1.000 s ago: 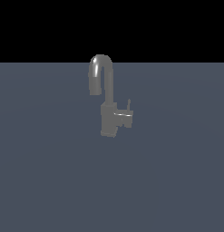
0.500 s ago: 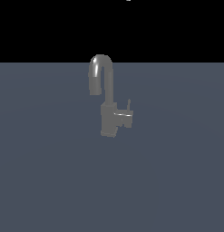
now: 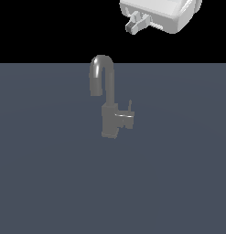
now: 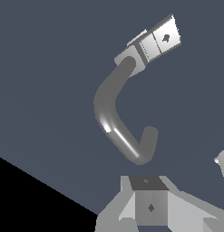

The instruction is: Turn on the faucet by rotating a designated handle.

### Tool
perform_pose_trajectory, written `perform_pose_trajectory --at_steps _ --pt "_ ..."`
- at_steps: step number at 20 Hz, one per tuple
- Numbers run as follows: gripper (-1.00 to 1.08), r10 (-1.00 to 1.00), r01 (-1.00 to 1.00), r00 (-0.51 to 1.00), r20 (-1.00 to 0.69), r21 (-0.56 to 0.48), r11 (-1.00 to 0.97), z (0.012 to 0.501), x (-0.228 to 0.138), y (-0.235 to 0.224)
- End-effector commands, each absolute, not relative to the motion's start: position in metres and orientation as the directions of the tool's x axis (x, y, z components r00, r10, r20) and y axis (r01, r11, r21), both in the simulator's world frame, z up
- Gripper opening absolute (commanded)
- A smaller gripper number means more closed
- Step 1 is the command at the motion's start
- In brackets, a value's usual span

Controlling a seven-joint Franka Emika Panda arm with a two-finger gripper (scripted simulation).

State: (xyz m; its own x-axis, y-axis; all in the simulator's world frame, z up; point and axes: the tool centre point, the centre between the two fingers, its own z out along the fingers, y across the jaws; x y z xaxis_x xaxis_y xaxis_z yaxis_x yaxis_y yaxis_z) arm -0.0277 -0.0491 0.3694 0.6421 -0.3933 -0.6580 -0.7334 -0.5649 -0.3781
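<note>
While the gripper [image 3: 138, 23] hangs at the exterior view's upper right, whether its fingers are parted cannot be told; they hold nothing. Faucet [image 3: 109, 103] stands well below on the grey floor [image 3: 41, 183], handle [image 3: 126, 119] stubbing sideways toward the exterior view's right. Wrist view alone shows the spout [image 4: 115, 118] from above and the handle's end face.

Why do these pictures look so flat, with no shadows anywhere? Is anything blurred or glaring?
Exterior view: a simulator render; the faucet casts no shadow on the even grey floor, and the background is plain black. Its handle looks soft and low in contrast. Wrist view: sharper, with one bright streak along the spout's curve; the faucet's face at the upper right also glares white.
</note>
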Motion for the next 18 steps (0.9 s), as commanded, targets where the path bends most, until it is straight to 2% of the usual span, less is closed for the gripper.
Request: perform_pose_trajectory --at_steps 1,10,18 --pt "-1.0 -0.389 -0.779 0.592 -0.706 -0.376 -0.501 0.354 -0.016 -0.055" --pt "-1.0 -0.329 -0.913 0.393 -0.859 -0.32 -0.253 0.292 0.017 -0.074" --pt "-1.0 -0.212 -0.979 0.205 -0.956 -0.205 -0.019 0.227 0.035 -0.082"
